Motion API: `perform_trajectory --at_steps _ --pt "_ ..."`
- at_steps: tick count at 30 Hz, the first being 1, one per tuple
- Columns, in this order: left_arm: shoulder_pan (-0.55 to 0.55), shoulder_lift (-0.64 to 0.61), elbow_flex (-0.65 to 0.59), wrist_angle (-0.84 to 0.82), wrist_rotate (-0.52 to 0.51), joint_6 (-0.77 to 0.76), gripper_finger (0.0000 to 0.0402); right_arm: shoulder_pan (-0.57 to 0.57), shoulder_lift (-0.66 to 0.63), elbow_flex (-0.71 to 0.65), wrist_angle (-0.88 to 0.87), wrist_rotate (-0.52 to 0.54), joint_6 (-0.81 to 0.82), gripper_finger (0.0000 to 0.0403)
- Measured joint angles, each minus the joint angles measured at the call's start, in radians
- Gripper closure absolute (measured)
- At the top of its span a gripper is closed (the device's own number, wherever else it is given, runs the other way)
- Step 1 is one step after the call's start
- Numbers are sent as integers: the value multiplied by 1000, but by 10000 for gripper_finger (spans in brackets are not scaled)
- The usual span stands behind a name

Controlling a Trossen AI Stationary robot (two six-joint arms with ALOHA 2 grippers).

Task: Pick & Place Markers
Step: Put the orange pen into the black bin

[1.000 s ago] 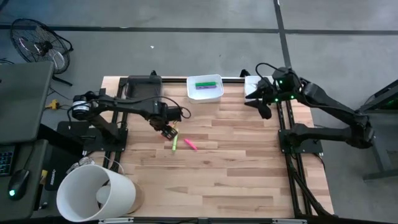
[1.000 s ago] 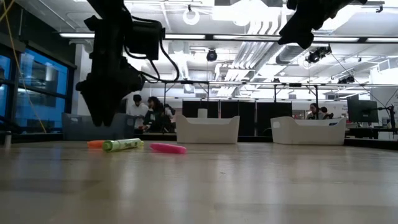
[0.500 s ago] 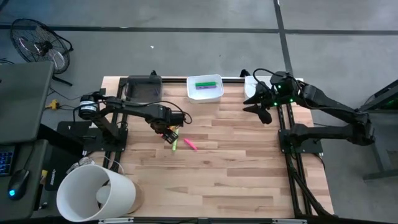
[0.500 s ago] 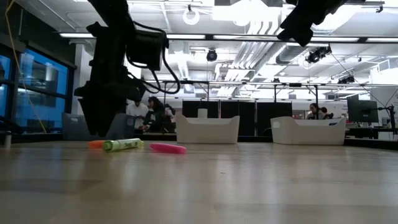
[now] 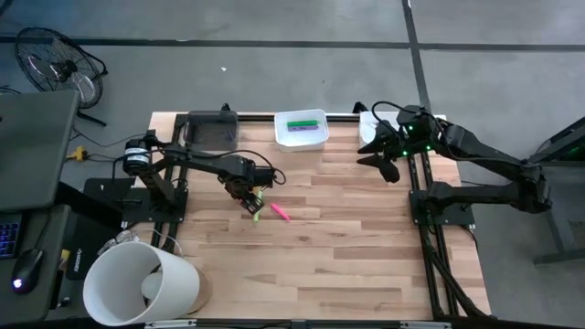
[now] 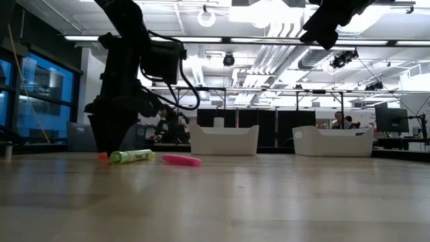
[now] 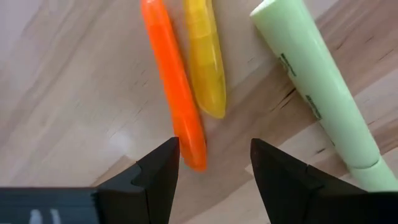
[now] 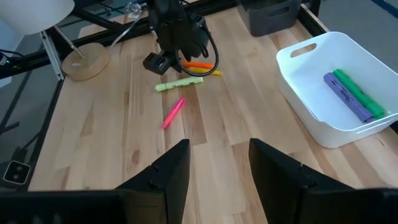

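White trays [image 5: 302,129], fan [image 5: 53,62], lampshade [image 5: 139,282]

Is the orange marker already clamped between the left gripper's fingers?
No. In the left wrist view the left gripper is open, and the orange marker lies on the table between the fingertips.

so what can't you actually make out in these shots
- High view: the orange marker and yellow marker are hidden under the left gripper.
- Left wrist view: the light green marker is cut off by the picture's edge.
- Low view: the orange marker is mostly hidden behind the left gripper.
- Low view: the white tray walls hide whatever lies inside.
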Motion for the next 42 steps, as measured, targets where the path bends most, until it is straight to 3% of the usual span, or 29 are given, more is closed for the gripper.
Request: perform_trajectory --at_steps 27,42 --pt "0 39 3 13 35 10 361 0 0 0 0 0 2 249" --pt "0 27 -1 12 24 12 364 0 0 0 0 0 3 249"
